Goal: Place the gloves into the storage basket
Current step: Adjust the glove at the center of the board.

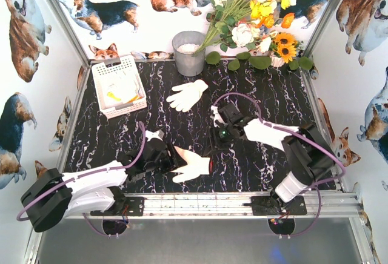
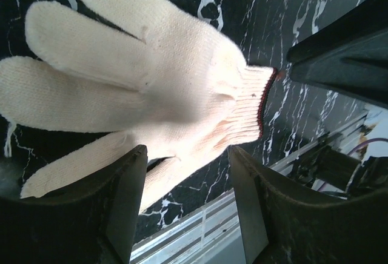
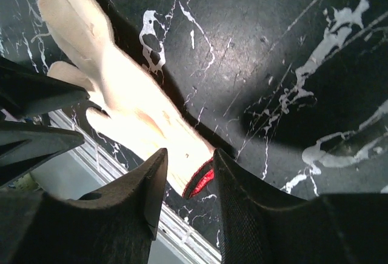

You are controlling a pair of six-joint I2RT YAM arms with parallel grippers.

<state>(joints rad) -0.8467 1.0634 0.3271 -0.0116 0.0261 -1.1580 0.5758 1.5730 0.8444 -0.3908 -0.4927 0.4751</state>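
Gloves [image 1: 121,89] already in the storage basket [image 1: 113,65] at ten o'clock?
— Some, yellow and white (count unclear). At least two lie outside: a white glove [image 1: 187,94] toward twelve, and a red-cuffed glove [image 1: 193,166] at six, near the rail [image 1: 200,200].

And the arms?
— The left gripper [image 2: 188,155] has its fingers parted beside the palm. The right gripper [image 3: 189,155] narrowly brackets the cuff, hold unconfirmed. Roughly midway, by appearances.
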